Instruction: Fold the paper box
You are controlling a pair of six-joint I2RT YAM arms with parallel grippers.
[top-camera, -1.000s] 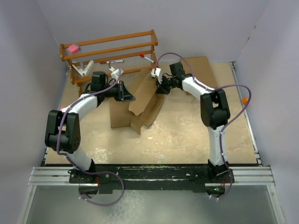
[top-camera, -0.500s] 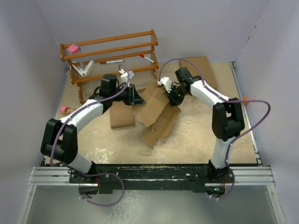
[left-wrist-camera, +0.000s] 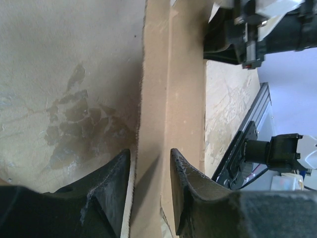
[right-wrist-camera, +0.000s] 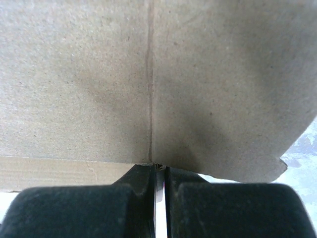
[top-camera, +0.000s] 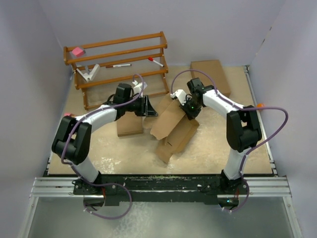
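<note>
- The box (top-camera: 174, 130) lies at the centre of the top view, half-formed. One panel is raised and slants toward the upper right; the rest rests on the table (top-camera: 223, 148), with its lower end pointing lower left.
- The right gripper (top-camera: 190, 108) is clenched on the raised panel's upper edge. In its wrist view the fingers (right-wrist-camera: 133, 203) pinch the thin card right at a crease line, and the box (right-wrist-camera: 148, 74) fills the frame above them.
- The left gripper (top-camera: 150, 108) sits at the box's upper-left side, released. In its wrist view the fingers (left-wrist-camera: 111, 188) stand apart with a folded strip of the box (left-wrist-camera: 171, 99) running between them. Neither pad clearly presses it.
- Handling, as I judge it: the card is light and thin, stiff across panels but weak at the scores. It should bend where scored and may slide on the table if pushed from one side. A hard pinch could crush the edges.
- Best hold, in my view: near an edge beside a crease, with one gripper anchoring a panel while the other turns the neighbouring flap.
- Nearby are a carton (top-camera: 130, 124) just left of the box, a flat carton (top-camera: 210, 72) at the upper right and a rack (top-camera: 116, 54) at the upper left.
</note>
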